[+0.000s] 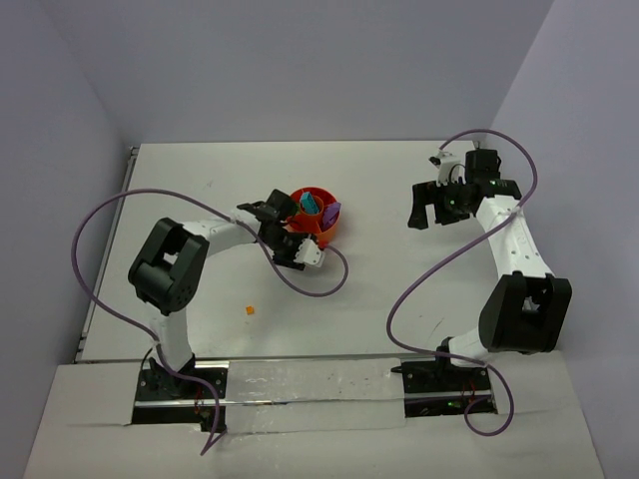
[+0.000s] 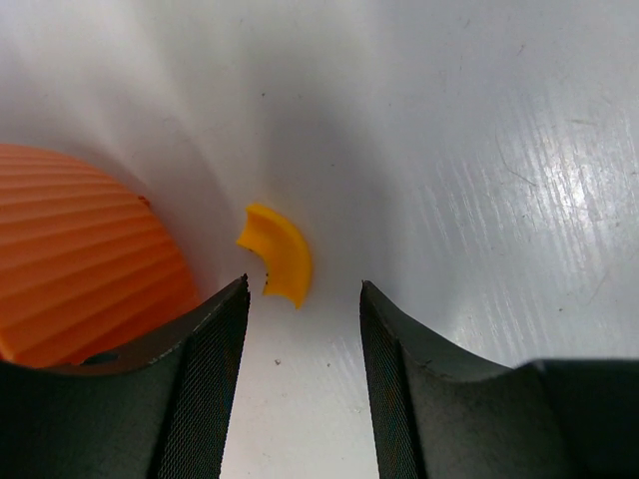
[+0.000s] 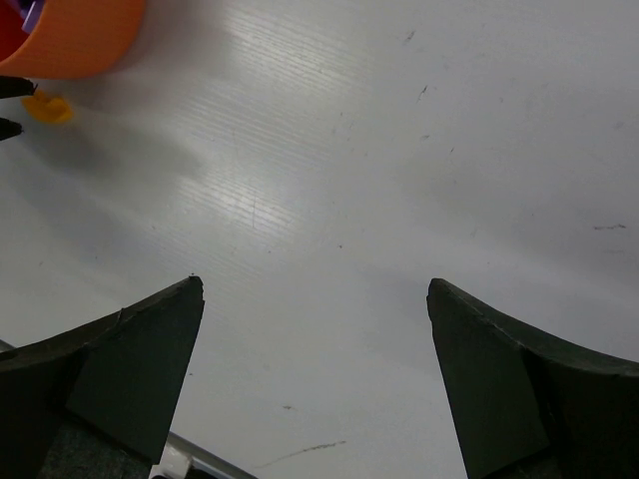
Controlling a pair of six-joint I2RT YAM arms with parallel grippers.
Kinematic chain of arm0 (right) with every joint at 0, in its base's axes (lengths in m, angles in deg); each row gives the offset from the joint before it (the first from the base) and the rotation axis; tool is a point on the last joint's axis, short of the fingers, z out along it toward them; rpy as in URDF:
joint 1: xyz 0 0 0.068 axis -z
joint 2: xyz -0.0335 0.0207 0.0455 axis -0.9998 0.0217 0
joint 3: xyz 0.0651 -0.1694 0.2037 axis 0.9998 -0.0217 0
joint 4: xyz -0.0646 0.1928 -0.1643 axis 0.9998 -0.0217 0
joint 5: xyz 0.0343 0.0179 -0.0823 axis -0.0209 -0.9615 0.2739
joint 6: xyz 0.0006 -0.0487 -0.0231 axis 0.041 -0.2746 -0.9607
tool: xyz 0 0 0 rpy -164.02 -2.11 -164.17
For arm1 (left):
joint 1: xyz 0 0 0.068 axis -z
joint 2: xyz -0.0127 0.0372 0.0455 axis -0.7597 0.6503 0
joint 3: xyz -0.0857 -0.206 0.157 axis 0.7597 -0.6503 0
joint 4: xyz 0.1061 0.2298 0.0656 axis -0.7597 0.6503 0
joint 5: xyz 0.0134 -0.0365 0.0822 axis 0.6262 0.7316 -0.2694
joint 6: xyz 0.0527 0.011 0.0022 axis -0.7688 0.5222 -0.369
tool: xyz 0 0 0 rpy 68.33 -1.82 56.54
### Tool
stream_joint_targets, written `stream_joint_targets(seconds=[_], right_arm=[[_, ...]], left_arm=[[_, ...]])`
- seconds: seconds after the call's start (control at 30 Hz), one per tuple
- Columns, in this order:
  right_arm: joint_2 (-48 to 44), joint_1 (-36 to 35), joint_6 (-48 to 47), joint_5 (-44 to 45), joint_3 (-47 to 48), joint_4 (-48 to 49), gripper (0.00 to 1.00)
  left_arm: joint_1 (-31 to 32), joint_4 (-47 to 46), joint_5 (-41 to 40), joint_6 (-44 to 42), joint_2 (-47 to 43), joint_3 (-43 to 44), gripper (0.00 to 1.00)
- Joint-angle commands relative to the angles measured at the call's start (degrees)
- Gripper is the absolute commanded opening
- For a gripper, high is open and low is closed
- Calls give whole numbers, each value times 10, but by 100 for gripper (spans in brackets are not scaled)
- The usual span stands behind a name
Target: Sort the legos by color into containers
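Observation:
The orange bowl point(image 1: 318, 228) stands mid-table with a teal block point(image 1: 310, 204) and a purple block point(image 1: 332, 211) inside. My left gripper point(image 1: 274, 212) is low at the bowl's left side. In the left wrist view it point(image 2: 304, 289) is open and empty. A small curved yellow-orange piece point(image 2: 277, 254) lies on the table just ahead of the fingertips, beside the ribbed bowl wall point(image 2: 80, 259). My right gripper point(image 1: 429, 208) is open and empty over bare table point(image 3: 315, 287), well right of the bowl. A tiny orange brick point(image 1: 250, 310) lies nearer the front.
The right wrist view shows the bowl point(image 3: 70, 35) and the yellow-orange piece point(image 3: 47, 108) at its far upper left. The left arm's purple cable point(image 1: 310, 284) loops above the table in front of the bowl. Walls close the table at back and sides.

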Motion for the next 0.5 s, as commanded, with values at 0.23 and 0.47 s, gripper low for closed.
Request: stream_joint_targets(seconds=[0.23, 0.47], right_arm=[[11, 13, -4, -5, 26, 10, 100], [19, 17, -3, -7, 34, 10, 100]], left_arm=[[7, 95, -1, -49, 38, 69, 55], [15, 109, -17, -72, 39, 67, 54]])
